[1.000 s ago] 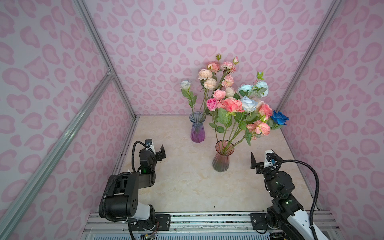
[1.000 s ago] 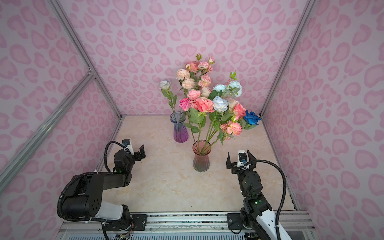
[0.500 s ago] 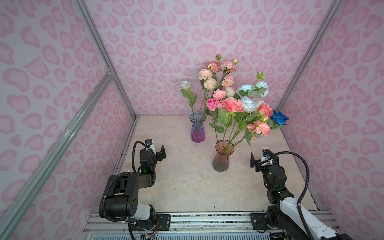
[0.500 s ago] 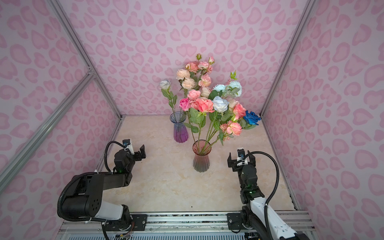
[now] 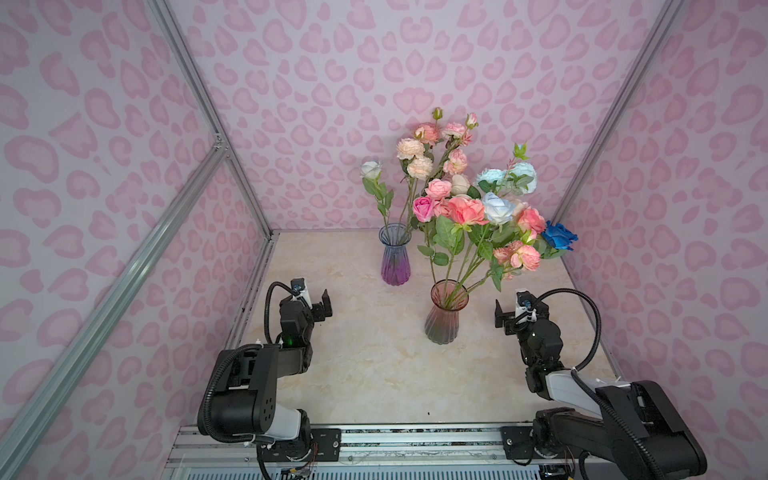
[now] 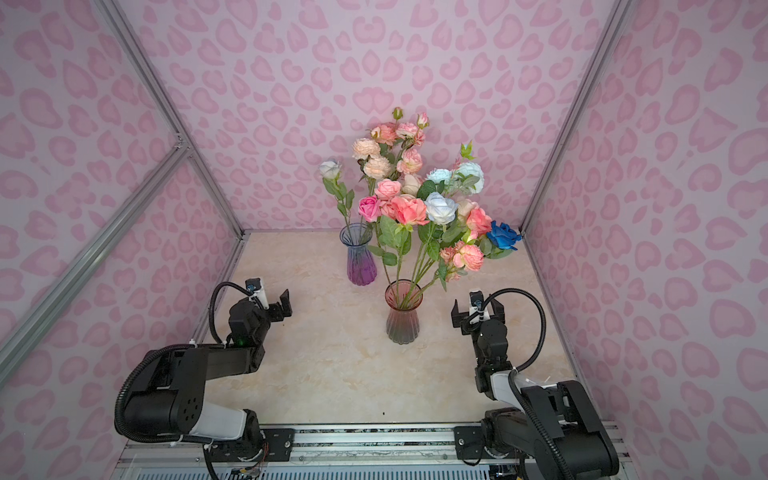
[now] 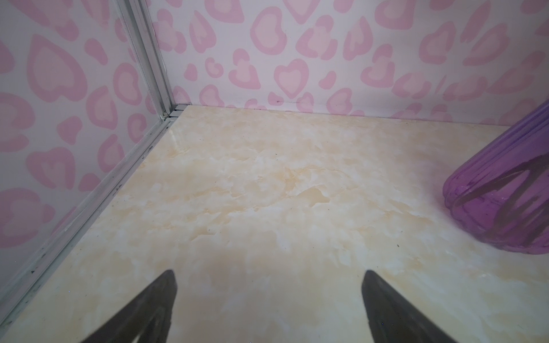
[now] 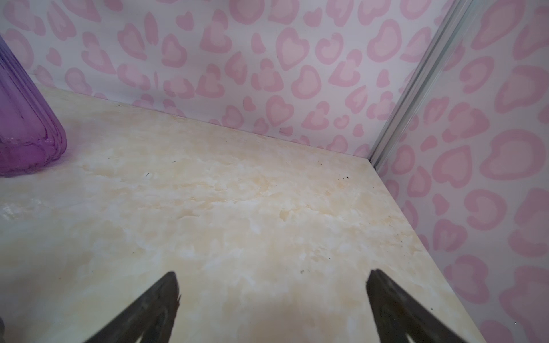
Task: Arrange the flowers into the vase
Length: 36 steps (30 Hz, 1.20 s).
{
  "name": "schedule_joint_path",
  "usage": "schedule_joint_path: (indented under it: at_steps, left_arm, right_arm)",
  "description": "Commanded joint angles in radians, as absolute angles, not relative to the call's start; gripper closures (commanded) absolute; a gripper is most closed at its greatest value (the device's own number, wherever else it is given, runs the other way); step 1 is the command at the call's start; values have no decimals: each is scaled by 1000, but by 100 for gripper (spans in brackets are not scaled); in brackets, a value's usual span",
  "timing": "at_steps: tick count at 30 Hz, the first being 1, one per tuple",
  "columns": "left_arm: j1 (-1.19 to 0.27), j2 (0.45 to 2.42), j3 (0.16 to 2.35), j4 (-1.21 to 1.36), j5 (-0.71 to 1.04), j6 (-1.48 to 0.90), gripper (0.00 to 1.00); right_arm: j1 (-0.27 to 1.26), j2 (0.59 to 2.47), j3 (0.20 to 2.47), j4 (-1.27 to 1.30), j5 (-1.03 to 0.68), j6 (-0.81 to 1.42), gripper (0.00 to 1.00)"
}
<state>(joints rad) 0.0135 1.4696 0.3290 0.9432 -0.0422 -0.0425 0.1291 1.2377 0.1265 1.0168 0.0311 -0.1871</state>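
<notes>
**Finding: placement step.** No loose stem is seen on the table (image 5: 365,365) in either top view. The flowers (image 5: 469,210) are all standing in glass. One group is held in the pink vase (image 5: 442,320), with its blooms fanning up and to the right of the rim. A second group, including a white rose and peach blooms, is held in the purple vase (image 5: 395,257), behind the pink vase and slightly to its left.

**Grippers.** The left gripper (image 5: 320,305) is found well to the left of the pink vase, low over the table, with jaws spread and nothing between them. This is confirmed in the left wrist view (image 7: 269,276), where only bare table lies between the fingertips. The right gripper (image 5: 519,309) is found just to the right of the pink vase, clear of the glass and below the overhanging blooms. Its jaws are likewise released and empty (image 8: 271,276).

**Judgement.** The arranging is judged complete or very nearly so, since nothing is left to pick up. The step in hand is judged to be standing clear.

**Next move.** If any is required, only a tidy of leaning stems is foreseen. A stem would have to be taken above the rim of the pink vase, with care that the glass is not knocked.
</notes>
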Motion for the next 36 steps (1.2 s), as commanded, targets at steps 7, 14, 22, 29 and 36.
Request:
schedule_joint_path:
  at_steps: [7, 14, 22, 29, 36]
  left_arm:
    - [14, 1473, 333, 965, -49, -37, 2]
    - [14, 1473, 334, 963, -49, -37, 2]
    - [13, 1473, 333, 963, -49, -37, 2]
    - [12, 1472, 334, 964, -51, -37, 2]
    - [13, 1472, 335, 964, -50, -37, 2]
  right_arm:
    - [130, 1519, 82, 1417, 66, -145, 0]
    - [131, 1535, 135, 1347, 115, -128, 0]
    - [85, 1536, 312, 1031, 167, -39, 0]
    - [-2, 1542, 367, 919, 32, 20, 0]
    - [-4, 1541, 364, 925, 29, 18, 0]
